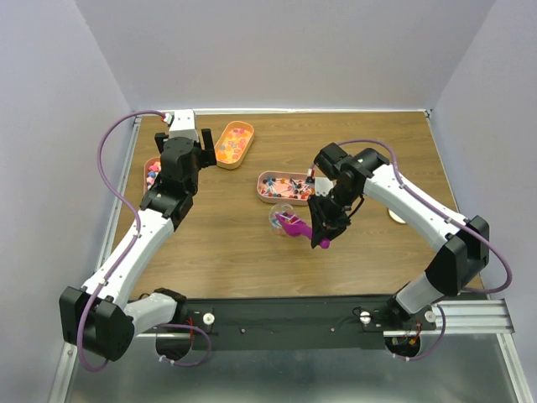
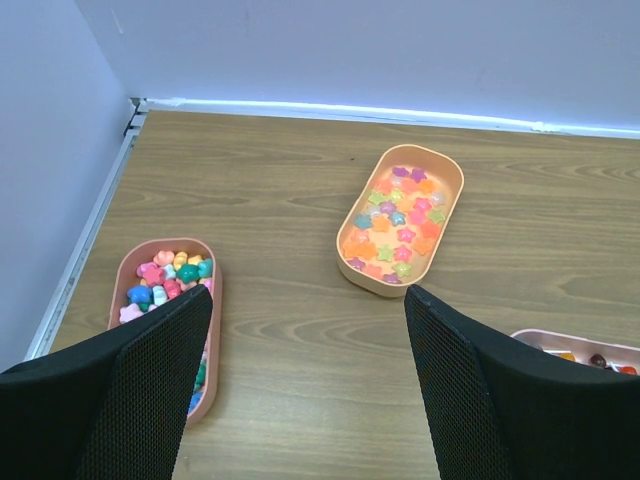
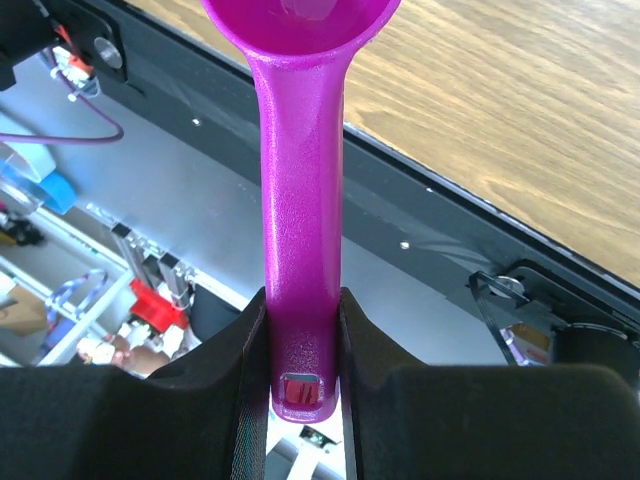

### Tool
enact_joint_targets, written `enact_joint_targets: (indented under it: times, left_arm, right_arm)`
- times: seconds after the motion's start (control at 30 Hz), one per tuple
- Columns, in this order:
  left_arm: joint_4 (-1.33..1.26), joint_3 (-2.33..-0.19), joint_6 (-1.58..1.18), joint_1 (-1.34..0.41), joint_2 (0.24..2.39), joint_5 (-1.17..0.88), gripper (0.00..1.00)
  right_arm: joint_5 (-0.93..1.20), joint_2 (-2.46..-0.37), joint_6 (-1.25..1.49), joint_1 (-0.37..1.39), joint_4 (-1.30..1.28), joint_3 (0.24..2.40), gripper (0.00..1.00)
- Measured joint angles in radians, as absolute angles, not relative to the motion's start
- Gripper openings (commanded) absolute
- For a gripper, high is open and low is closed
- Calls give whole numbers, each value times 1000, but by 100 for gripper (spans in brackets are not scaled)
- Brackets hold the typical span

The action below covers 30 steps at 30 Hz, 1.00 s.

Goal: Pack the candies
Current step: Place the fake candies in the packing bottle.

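Right hand pinches magenta scoop handle; left hand spread wide near candies.

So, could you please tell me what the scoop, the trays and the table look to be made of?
The scoop looks like moulded plastic: glossy, slightly sparkly magenta with bright highlights. The trays seem matte peach plastic or silicone, thin-walled with rounded rims; I cannot tell which. The table shows wood grain with a soft sheen, probably laminate or veneer.

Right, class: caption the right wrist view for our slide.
Right gripper shut on the magenta scoop handle, wooden table beyond.
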<state>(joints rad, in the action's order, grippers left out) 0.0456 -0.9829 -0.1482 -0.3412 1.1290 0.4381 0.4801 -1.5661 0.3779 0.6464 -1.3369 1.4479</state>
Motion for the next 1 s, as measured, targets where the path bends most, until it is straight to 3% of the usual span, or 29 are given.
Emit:
enact_joint_targets:
  times: [1.0]
  left_arm:
    - [45,-980,-144,-341,1119,438,86]
  right_arm:
    - [575,-1585,379,602,-1337,1419,1]
